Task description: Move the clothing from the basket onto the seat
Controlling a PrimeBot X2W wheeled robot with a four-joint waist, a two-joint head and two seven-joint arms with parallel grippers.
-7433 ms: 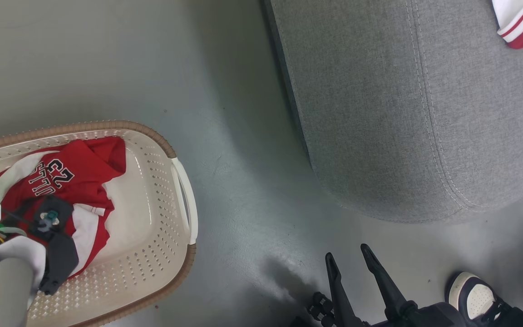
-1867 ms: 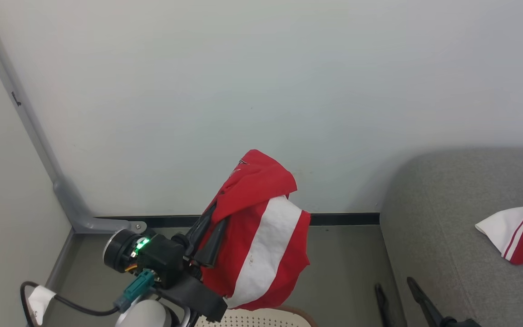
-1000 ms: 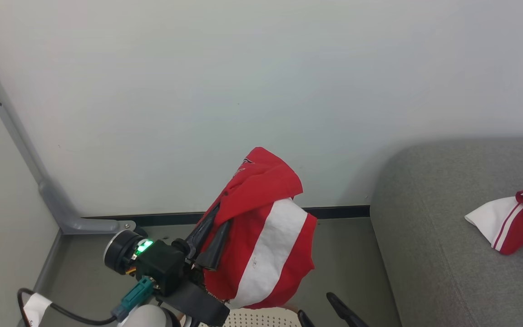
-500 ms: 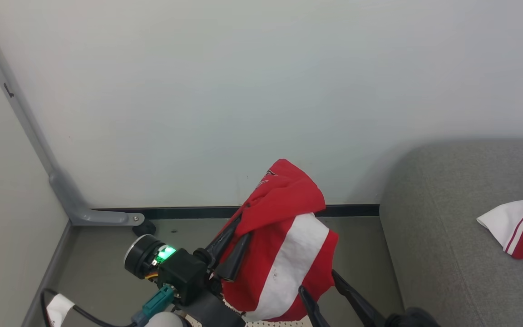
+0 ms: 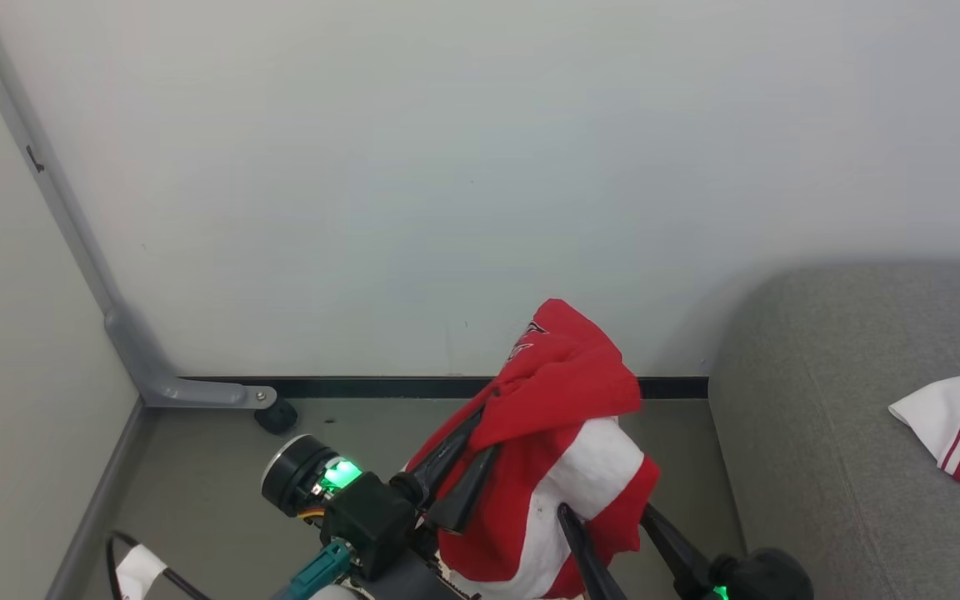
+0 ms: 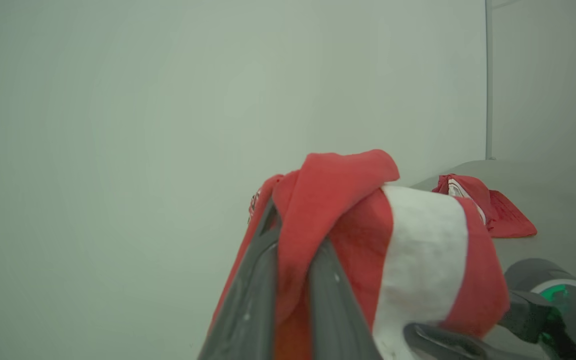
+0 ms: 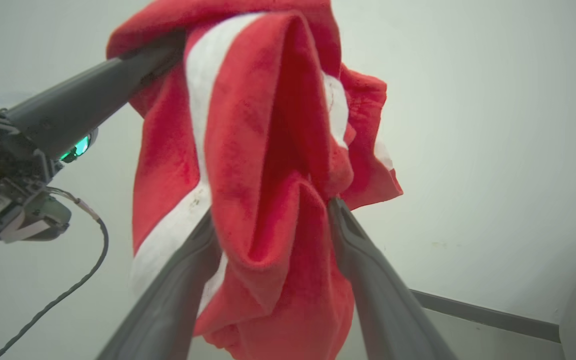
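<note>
A red garment with a white panel (image 5: 567,433) hangs in the air from my left gripper (image 5: 487,435), which is shut on its upper fold; the same garment (image 6: 418,260) drapes over that gripper's fingers (image 6: 248,295) in the left wrist view. My right gripper (image 5: 605,510) stands open just below, one finger on each side of the garment's lower part. A fold of the cloth (image 7: 268,150) sits between its spread fingers (image 7: 368,280). The grey seat (image 5: 822,433) lies at the right with another red and white garment (image 5: 959,425) on it. The basket is out of view.
A pale wall fills the background, with a black skirting strip (image 5: 363,387) along the grey floor (image 5: 197,467). A grey metal post with a foot bracket (image 5: 142,371) and a small black wheel (image 5: 276,414) stand at the left. A tagged cable (image 5: 134,567) trails from my left arm.
My left gripper has carried the garment up out of the basket and rightward toward the seat. My right gripper has risen and now straddles the cloth's lower part. The camera has tilted up.
</note>
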